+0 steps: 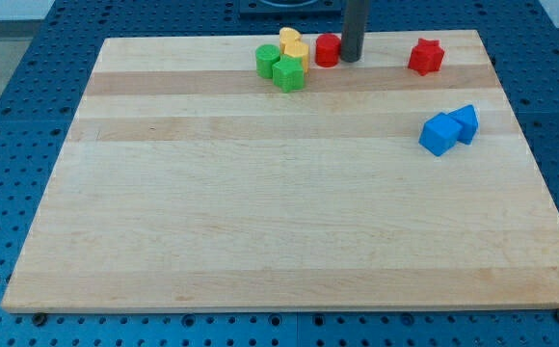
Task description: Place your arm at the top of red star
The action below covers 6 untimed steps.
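The red star (425, 56) lies near the board's top right. My tip (351, 59) stands at the view's top centre, touching the right side of a red cylinder-like block (328, 50). The tip is well to the left of the red star, at about the same height in the view.
Two yellow blocks (292, 43) and two green blocks (268, 60) (288, 73) cluster left of the red cylinder. Two blue blocks (440, 133) (465, 122) sit together at the right, below the red star. The wooden board (260, 212) lies on a blue perforated table.
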Available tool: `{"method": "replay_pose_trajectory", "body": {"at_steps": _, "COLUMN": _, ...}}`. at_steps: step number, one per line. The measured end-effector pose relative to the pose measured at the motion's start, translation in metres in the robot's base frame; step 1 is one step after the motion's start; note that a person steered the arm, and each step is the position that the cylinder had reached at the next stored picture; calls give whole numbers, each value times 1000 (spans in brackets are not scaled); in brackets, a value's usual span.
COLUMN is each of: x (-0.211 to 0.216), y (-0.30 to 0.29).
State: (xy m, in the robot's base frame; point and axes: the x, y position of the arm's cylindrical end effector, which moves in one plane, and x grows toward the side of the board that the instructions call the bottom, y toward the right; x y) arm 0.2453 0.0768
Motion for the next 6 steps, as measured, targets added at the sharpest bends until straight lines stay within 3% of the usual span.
{"method": "replay_pose_trajectory", "body": {"at_steps": 1, "x": 0, "y": -21}}
{"method": "replay_pose_trajectory", "body": {"at_steps": 2, "x": 0, "y": 1}}
{"method": "replay_pose_trajectory", "body": {"at_steps": 6, "x": -36, "y": 145}}
